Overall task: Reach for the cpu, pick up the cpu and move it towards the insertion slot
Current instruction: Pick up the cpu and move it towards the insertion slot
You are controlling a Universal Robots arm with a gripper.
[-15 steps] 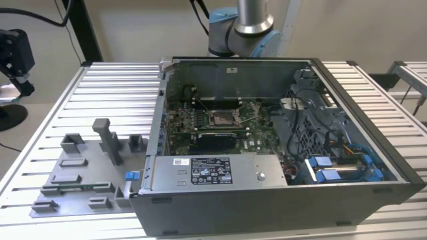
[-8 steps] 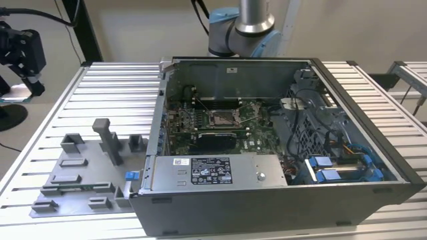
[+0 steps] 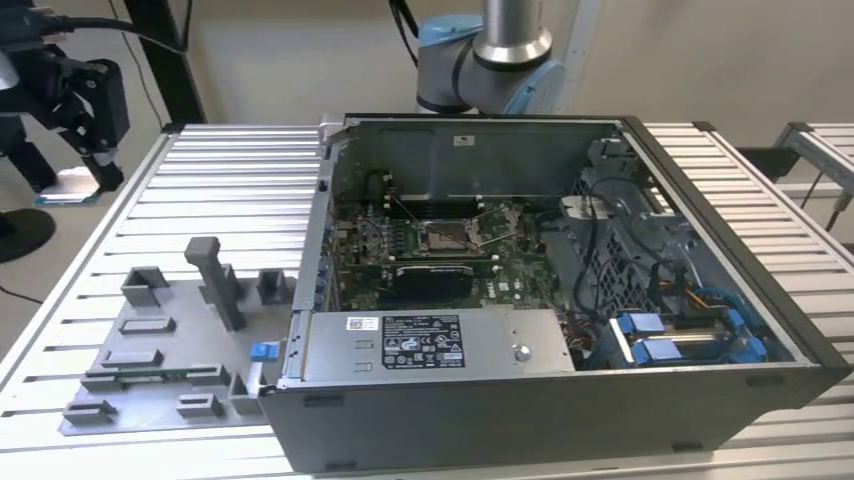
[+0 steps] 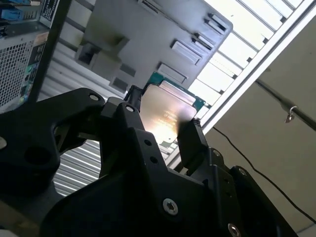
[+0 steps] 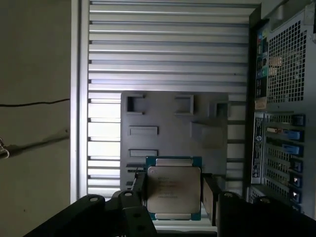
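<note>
1. Step in hand: pick-up looks done, carry under way. The gripper (image 5: 174, 195) pinches the cpu (image 5: 174, 186), fingers (image 5: 139, 192) pressed on two opposite edges.
2. The cpu sits between the fingertips, lifted clear. The grey fixture plate (image 3: 160, 375) is well below the gripper, not touching.
3. The insertion slot (image 3: 443, 237) is well apart from the gripper, toward the exterior view's right, inside the open computer case (image 3: 534, 420).
4. Next move, as I judge it, calls for crossing over the case wall, chip level and squared to the socket.
5. The case holds the green motherboard (image 3: 521, 265), power supply (image 3: 441, 340), cables and blue drive caddies (image 3: 667, 340). The socket centre looks dark, likely vacant.
</note>
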